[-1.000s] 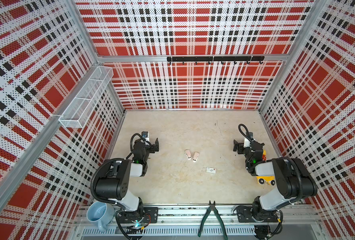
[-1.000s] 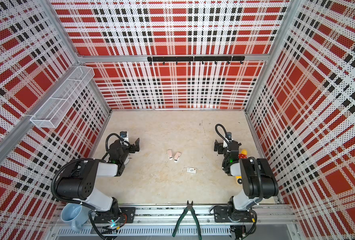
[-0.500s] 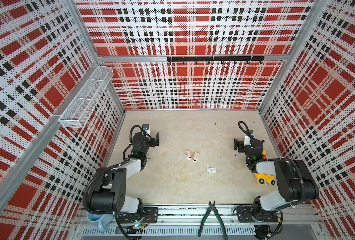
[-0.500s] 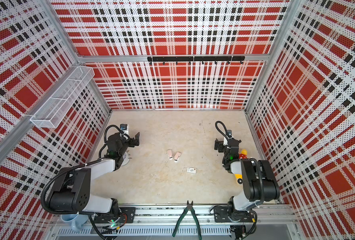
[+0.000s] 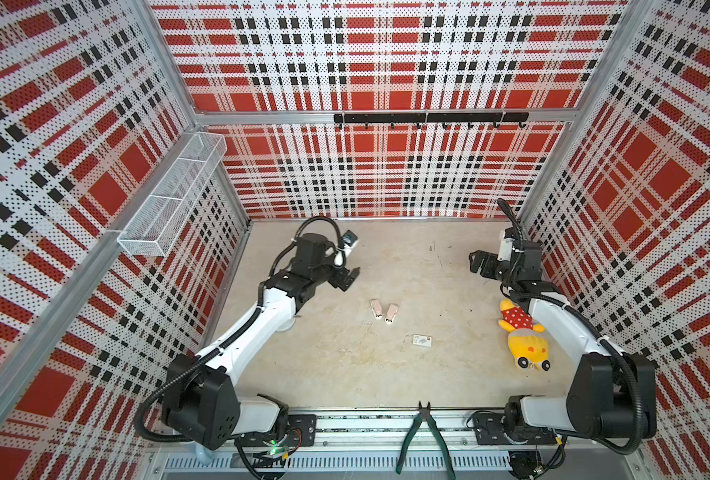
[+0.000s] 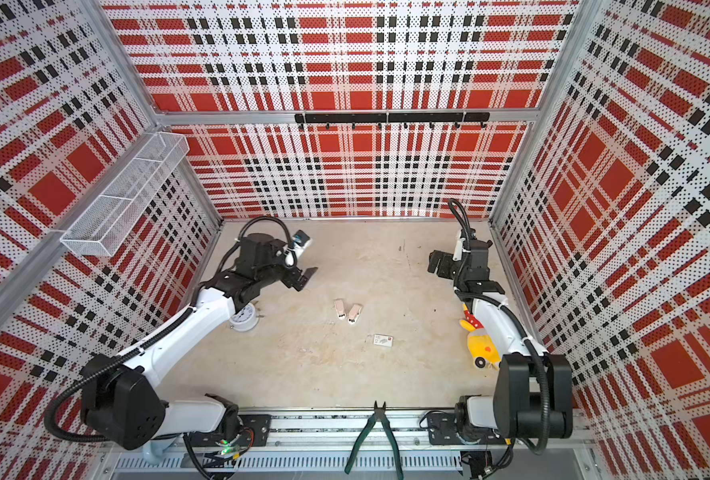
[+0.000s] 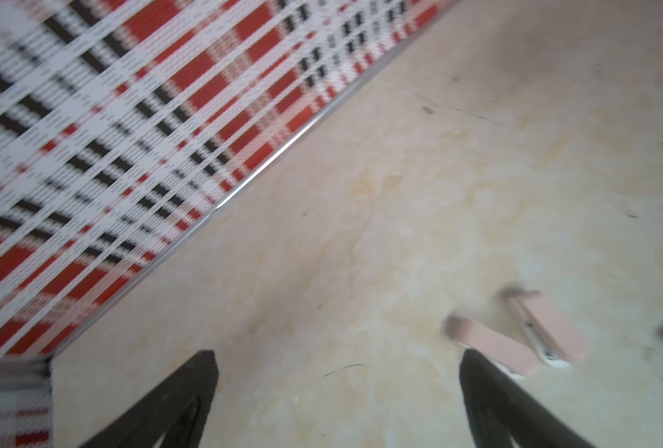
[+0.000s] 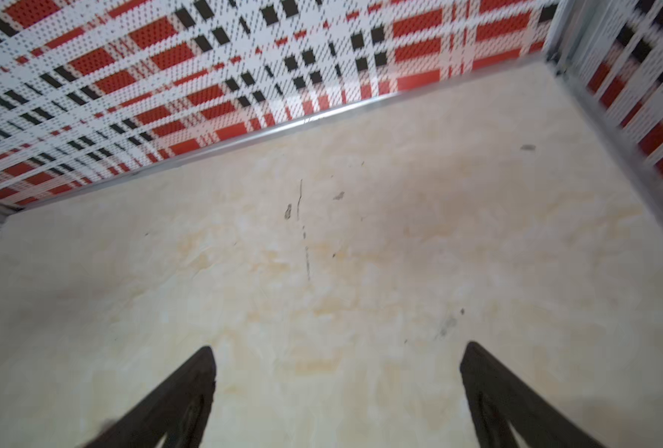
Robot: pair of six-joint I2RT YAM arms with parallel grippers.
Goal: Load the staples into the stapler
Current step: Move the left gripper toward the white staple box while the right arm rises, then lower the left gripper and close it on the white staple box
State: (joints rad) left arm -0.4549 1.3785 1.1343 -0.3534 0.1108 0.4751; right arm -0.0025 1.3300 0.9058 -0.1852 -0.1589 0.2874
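Observation:
Two small pink staplers lie at mid table set in a V; the left wrist view shows them (image 7: pixel 547 326) beside my right-hand finger. A small white sleeve with a red mark (image 5: pixel 422 340) (image 6: pixel 383 340) lies nearer the front; I cannot make out the staples themselves. My left gripper (image 5: pixel 350 279) (image 6: pixel 305 278) (image 7: pixel 336 353) hovers open and empty, behind and left of the staplers. My right gripper (image 5: pixel 475 263) (image 6: pixel 434 264) (image 8: pixel 338 346) is open and empty over bare table at the back right.
A yellow plush toy in a red dotted top (image 5: pixel 520 337) lies by the right arm. A white alarm clock (image 6: pixel 243 321) sits under the left arm. Green-handled pliers (image 5: pixel 423 436) rest on the front rail. A wire basket (image 5: pixel 170 195) hangs on the left wall.
Both arms have unfolded and reached toward the back. The left gripper moved back and right, the right gripper back. The plush toy is uncovered now. Both grippers stayed open.

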